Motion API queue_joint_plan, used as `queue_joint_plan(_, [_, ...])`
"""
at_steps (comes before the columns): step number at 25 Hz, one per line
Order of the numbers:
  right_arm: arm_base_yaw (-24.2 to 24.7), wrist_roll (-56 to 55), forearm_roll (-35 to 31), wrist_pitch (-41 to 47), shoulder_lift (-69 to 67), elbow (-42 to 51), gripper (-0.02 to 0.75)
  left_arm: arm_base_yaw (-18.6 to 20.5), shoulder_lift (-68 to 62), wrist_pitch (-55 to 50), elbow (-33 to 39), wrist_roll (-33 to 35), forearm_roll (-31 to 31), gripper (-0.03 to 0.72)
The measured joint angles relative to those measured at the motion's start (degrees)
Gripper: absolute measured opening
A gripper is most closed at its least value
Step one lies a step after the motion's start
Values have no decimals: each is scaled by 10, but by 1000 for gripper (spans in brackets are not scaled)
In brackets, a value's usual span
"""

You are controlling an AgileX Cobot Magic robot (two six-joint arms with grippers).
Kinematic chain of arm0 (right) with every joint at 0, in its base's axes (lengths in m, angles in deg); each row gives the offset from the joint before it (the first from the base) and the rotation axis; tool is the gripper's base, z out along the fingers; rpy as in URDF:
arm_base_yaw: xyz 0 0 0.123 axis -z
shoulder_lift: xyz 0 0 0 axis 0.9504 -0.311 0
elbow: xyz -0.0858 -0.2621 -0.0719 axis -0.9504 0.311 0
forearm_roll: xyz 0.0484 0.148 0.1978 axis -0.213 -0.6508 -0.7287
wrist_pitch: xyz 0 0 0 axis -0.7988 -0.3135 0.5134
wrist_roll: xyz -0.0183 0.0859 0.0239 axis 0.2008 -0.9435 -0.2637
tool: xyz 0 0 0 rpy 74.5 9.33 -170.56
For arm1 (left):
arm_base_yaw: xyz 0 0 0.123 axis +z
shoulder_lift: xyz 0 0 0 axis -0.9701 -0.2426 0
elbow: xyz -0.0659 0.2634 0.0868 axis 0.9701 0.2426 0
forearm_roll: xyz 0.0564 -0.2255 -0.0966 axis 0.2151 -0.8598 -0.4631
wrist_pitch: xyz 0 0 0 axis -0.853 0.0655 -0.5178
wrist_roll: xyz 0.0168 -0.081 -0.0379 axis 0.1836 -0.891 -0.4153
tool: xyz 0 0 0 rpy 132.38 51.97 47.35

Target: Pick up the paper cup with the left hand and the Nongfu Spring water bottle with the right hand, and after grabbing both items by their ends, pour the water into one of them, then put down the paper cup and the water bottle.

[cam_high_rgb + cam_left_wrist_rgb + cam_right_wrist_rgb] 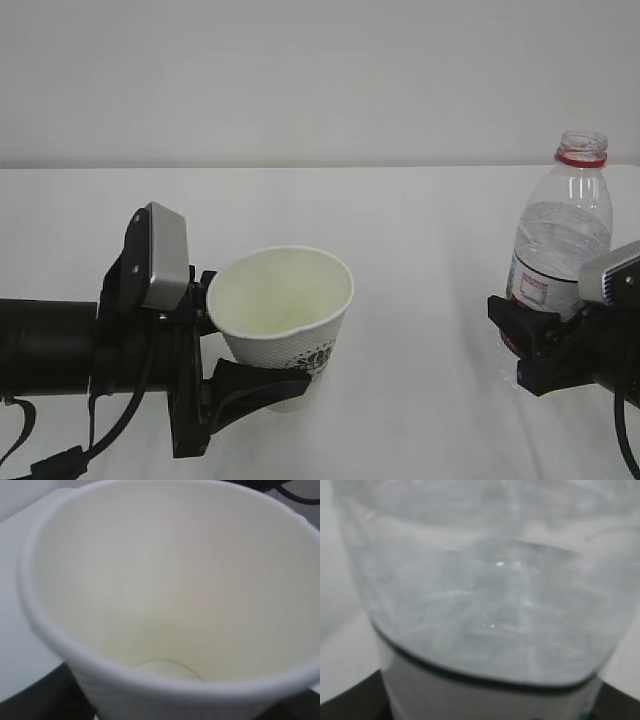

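- The paper cup sits at about 7 o'clock in the exterior view, tilted with its mouth leaning toward the camera, and looks lifted off the white bench.
- The left hand has it: fingers parted fairly wide and clamped around the lower half of the cup, one finger under the logo print, the other behind the wall.
- Left wrist view is basically all cup interior; looks dry, no water that I can make out.
- The Nongfu Spring water bottle stands upright at 3 o'clock, capless, well apart from the cup.
- The right hand grips it low, around the label and base, fingers spread to the bottle's width.
- Handling, my guess: the cup is light and thin-walled, so it'll crush or go oval if squeezed hard; holding near the stiffer bottom makes sense.
- The bottle is soft ribbed plastic and part full, so it's heavier, a bit slick, and squeezing could push water up.
- With the low grip, tipping it will swing the neck wide, so go slow.
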Motion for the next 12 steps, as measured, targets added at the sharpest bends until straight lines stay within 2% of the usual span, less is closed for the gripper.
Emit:
queue_joint_plan(5, [0,4,10,0,0,0,461,0,0,21,0,0,-4,531])
queue_joint_plan(12, [0,4,73,0,0,-20,461,0,0,24,0,0,-4,531])
